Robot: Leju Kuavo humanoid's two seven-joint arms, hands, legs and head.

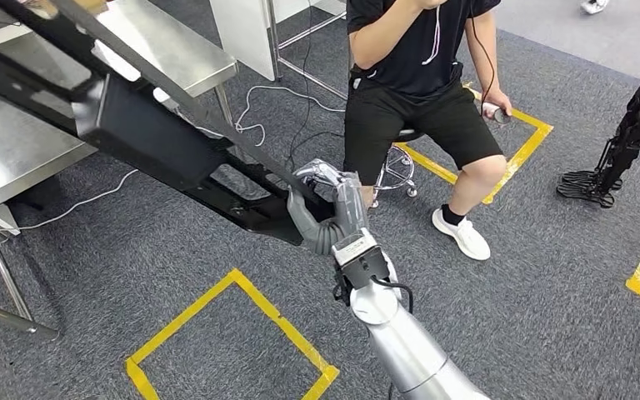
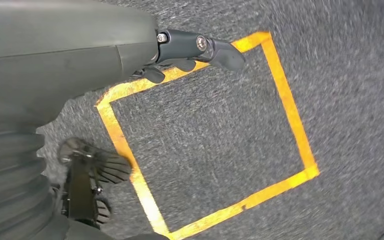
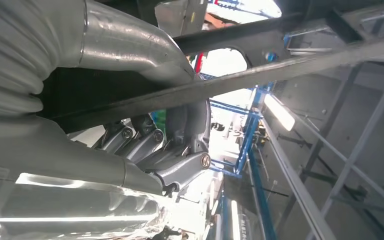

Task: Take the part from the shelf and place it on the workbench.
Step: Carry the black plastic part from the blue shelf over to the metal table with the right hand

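Your right hand (image 1: 327,212) has its fingers (image 3: 145,142) wrapped round one end of the part (image 1: 146,137), a long black metal frame w/ a thin bar along its upper edge; the thumb sits on one side of that bar and the fingers on the other, which is prob. why it doesn't twist despite the one-ended hold. The part runs from the hand out toward the steel workbench (image 1: 17,150), its far end raised up close to your head camera and out of view. So I'd judge you're in the carry/placing stage, not yet set down. Holding at the end leaves most of the weight out past the hand, so expect it to want to droop; keep the wrist firm and move slow. Your left hand (image 2: 190,50) hangs by your side over the grey carpet, fingers open and holding nothing, above a yellow tape square (image 2: 280,100) on the floor. A person (image 1: 421,92) sits on a stool (image 1: 396,171) just beyond your right hand, near the part's held end, so mind the swing on that side. Cables (image 1: 258,108) trail on the carpet by the bench legs.
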